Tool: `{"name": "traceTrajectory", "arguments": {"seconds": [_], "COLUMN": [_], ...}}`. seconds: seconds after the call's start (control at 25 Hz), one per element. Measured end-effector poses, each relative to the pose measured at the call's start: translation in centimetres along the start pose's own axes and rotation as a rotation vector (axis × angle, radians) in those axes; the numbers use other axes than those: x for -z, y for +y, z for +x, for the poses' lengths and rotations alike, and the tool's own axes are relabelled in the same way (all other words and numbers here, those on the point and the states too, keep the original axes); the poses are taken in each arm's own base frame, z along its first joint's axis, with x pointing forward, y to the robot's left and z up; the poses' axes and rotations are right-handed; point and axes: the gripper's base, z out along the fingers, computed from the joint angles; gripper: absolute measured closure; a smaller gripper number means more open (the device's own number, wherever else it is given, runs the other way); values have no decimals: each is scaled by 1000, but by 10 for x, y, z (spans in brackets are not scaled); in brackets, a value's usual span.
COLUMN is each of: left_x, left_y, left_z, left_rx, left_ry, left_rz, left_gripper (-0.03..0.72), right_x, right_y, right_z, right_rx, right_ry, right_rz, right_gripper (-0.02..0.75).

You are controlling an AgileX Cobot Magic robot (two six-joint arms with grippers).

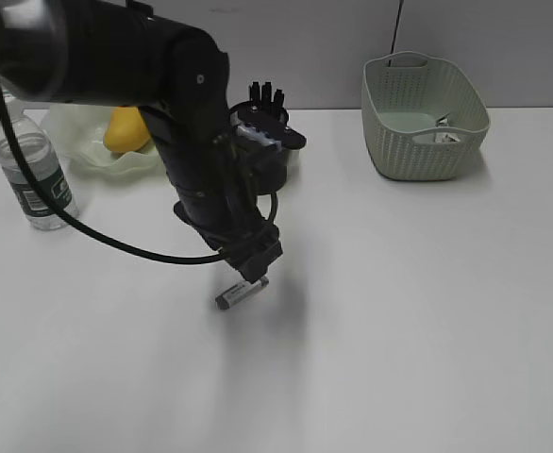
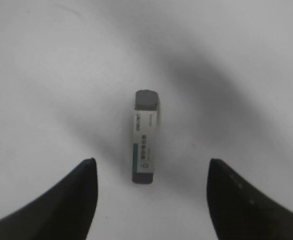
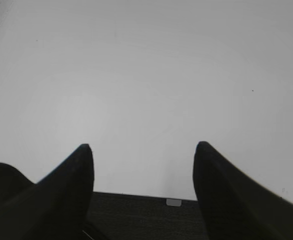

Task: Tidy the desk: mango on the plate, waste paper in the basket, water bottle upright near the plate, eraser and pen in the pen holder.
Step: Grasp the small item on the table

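We see left tool (image 2: 149, 192) spread apart, eraser (image 2: 145, 143) at 12 o'clock; low, thin, may skid off table (image 2: 46, 75).

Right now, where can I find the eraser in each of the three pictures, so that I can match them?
Exterior view: the eraser lies on the white desk, left of centre, just under the left arm's tip.
Left wrist view: it lies at the centre, lengthwise between the open jaws, untouched.
Right wrist view: not in it; only bare desk shows.
Shared landmark: the white desk surface.
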Motion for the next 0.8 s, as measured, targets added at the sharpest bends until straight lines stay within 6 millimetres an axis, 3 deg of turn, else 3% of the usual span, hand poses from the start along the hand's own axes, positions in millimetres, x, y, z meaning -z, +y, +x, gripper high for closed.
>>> {"name": "traceTrajectory", "arguments": {"seconds": [0.48, 0.8], "left_x": [-41, -56], "left_y": [1, 1], "left_z": [-27, -26], "left_rx": [25, 10], "left_ry": [86, 133], "left_rz": [-28, -41], "left_gripper": [179, 227], "right_x": [0, 0], "right_y": [0, 0], "right_z": [0, 0], "right_rx": [1, 1], "right_ry": [0, -1], "right_rz": [1, 2], "right_gripper": [239, 239]}}
